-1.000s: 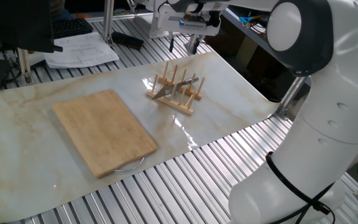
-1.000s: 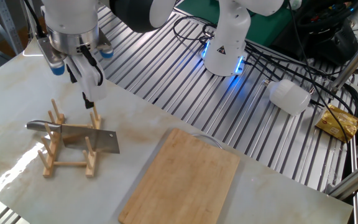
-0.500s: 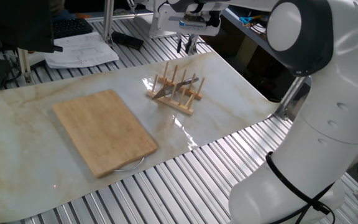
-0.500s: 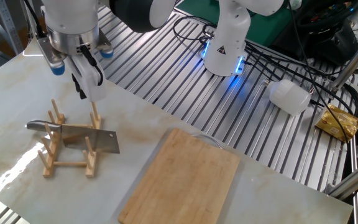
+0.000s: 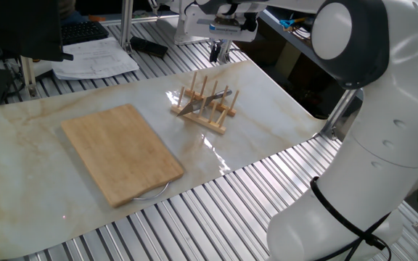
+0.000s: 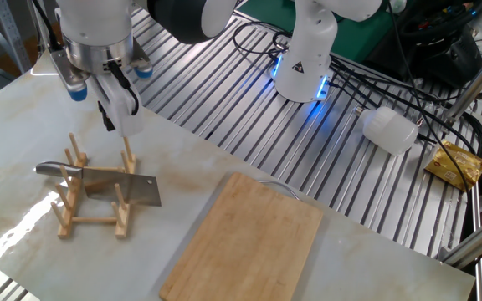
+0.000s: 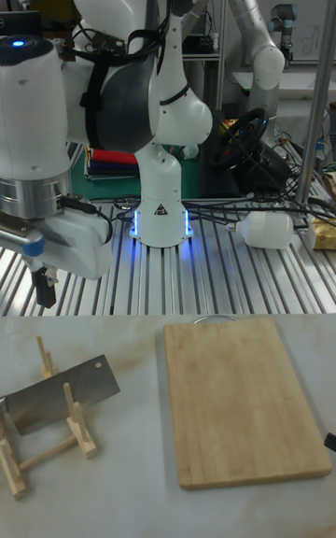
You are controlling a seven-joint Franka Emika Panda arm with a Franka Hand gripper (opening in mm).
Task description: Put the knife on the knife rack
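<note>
The knife (image 6: 124, 187), a grey cleaver with a silvery handle, lies across the pegs of the small wooden knife rack (image 6: 80, 219) on the marble mat. It shows there too in the other fixed view, knife (image 5: 204, 101) on knife rack (image 5: 209, 118), and in the tall view, knife (image 7: 65, 393) on knife rack (image 7: 82, 437). My gripper (image 6: 107, 122) hangs above and behind the rack, clear of the knife. Its fingers stand close together with nothing between them. The gripper (image 5: 217, 52) also shows over the mat's far edge, and the gripper (image 7: 44, 295) hangs above the rack's far end.
A large bamboo cutting board (image 6: 245, 242) lies beside the rack, with a thin metal ring peeking from under it. A white bottle (image 6: 389, 130) and a yellow packet (image 6: 457, 163) lie on the ribbed metal table. Papers (image 5: 96, 58) sit at the far edge.
The gripper has risen a little away from the rack and its fingers have drawn together. The knife and rack have not moved.
</note>
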